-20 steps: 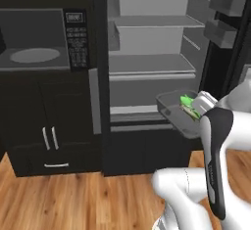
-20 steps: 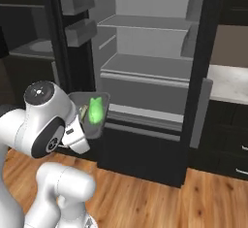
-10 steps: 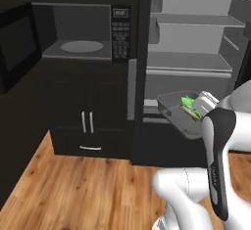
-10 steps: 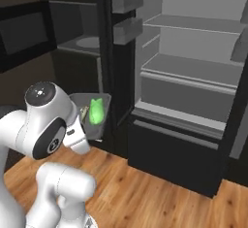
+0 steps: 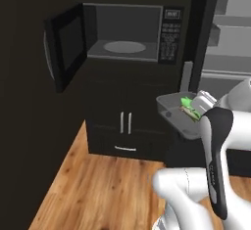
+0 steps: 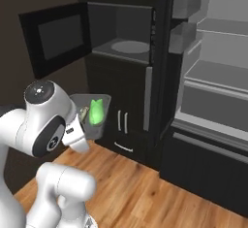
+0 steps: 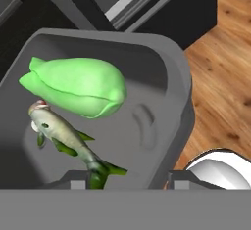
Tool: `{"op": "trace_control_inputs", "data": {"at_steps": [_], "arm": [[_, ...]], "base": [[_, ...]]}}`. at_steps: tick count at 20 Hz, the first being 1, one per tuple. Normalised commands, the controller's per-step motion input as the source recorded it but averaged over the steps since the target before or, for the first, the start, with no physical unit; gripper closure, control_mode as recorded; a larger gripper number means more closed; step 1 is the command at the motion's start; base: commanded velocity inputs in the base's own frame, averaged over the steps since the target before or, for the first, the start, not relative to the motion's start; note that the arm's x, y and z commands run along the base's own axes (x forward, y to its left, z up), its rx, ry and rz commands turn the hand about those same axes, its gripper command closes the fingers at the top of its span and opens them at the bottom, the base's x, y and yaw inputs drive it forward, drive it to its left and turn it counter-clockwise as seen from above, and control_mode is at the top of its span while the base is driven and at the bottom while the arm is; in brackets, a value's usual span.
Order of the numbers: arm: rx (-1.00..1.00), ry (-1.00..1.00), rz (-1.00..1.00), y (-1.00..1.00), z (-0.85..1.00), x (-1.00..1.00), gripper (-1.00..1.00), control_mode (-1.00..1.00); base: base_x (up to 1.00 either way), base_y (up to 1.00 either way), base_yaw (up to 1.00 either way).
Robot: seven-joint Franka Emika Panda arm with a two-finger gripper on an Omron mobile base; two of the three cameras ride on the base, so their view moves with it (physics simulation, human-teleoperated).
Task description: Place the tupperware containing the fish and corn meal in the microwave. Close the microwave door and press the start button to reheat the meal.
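Since the earlier frames the base has driven left: both base views swung from the open fridge over to the microwave, w/ the arm's pose unchanged. Big black built-in microwave [image 5: 130, 33] sits in dark cabinetry, grey cavity open, round pale turntable [image 5: 125, 47] bare. Its wide black microwave door [image 5: 66, 48] w/ dark window stands swung out to the left. Open grey fridge [image 6: 213, 76] is to the right. Small clear rectangular plastic tupperware [image 5: 177, 112] is carried in the air by the arm, below and right of the cavity, over the wood floor [image 5: 108, 185]. End effector [image 7: 125, 177] is clamped on the tub's near wall. Inside lie a bright green lump [image 7: 76, 87] and a small pale fish [image 7: 61, 133], touching.
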Motion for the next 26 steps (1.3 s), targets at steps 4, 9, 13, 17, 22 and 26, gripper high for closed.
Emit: {"op": "trace_control_inputs", "data": {"at_steps": [4,9,13,17,22,26], "arm": [[0.0,0.0,0.0,0.0,0.0,0.0,1.0,1.0],[0.0,0.0,0.0,0.0,0.0,0.0,1.0,1.0],[0.0,0.0,0.0,0.0,0.0,0.0,1.0,1.0],[0.0,0.0,0.0,0.0,0.0,0.0,1.0,1.0],[0.0,0.0,0.0,0.0,0.0,0.0,1.0,1.0],[0.0,0.0,0.0,0.0,0.0,0.0,1.0,1.0]], "base": [[0.56,0.28,-0.01],[0.51,0.1,-0.11],[0.53,0.28,-0.22],[0.52,0.49,-0.27],[0.56,0.57,-0.29],[0.6,0.5,-0.26]]}}
